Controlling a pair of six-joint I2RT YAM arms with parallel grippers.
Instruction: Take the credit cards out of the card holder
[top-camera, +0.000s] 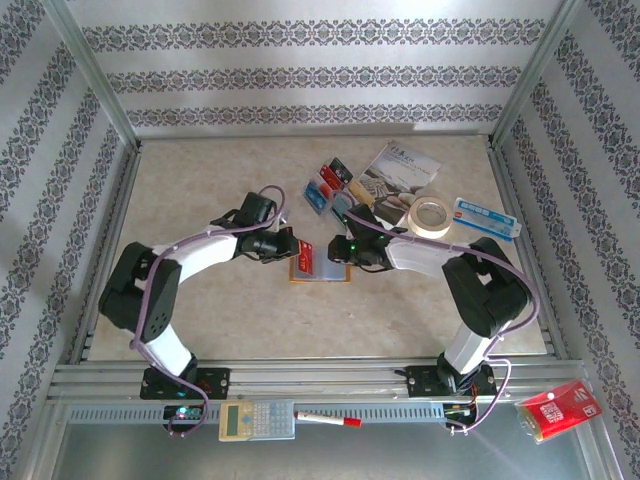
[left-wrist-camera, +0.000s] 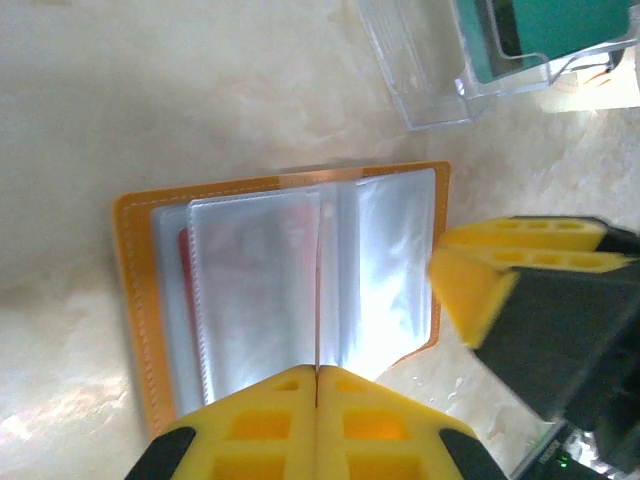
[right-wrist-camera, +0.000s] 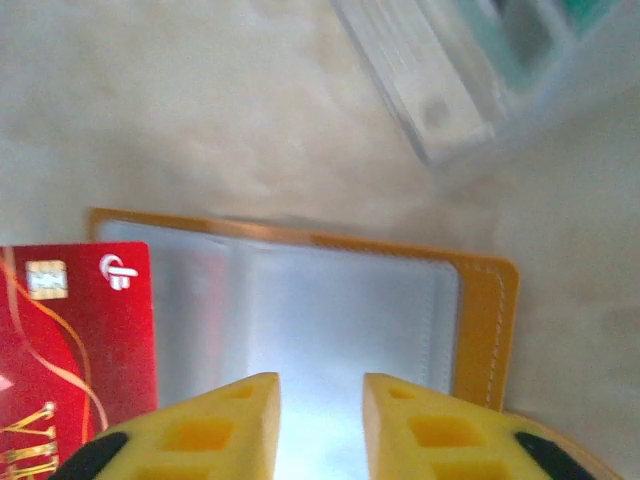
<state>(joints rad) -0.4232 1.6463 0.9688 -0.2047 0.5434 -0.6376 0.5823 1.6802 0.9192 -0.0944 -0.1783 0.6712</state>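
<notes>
At the near edge, beside the arm bases, a calculator (top-camera: 257, 420), a marker (top-camera: 328, 420) and a red packet (top-camera: 560, 408) are seen, none of them part of the job. Further in, at the middle of the table, the card holder (left-wrist-camera: 135, 290) is laid open and flat, its clear sleeves facing up, with a gripper at each side. The left gripper (left-wrist-camera: 317, 385) is closed, finger against finger. A red card is seen running edge-on into the seam between them, so the card is judged to be pinched. The right gripper (right-wrist-camera: 320, 400) is held just above the sleeves with its jaws apart and nothing between them. The red card (right-wrist-camera: 75, 340) is seen at one side of the holder, overlapping its orange border. Beyond the holder, several credit cards (top-camera: 328, 185) are spread on the table, near a brochure (top-camera: 395, 170), a tape roll (top-camera: 432, 215) and a long white-and-blue box (top-camera: 487, 217).

The step in hand is judged to be the passing of the red card from the left gripper to the right one. For the next move, the open jaws would have to be brought onto the card's exposed edge and closed on the card. The left gripper would then be opened to let the card go.
</notes>
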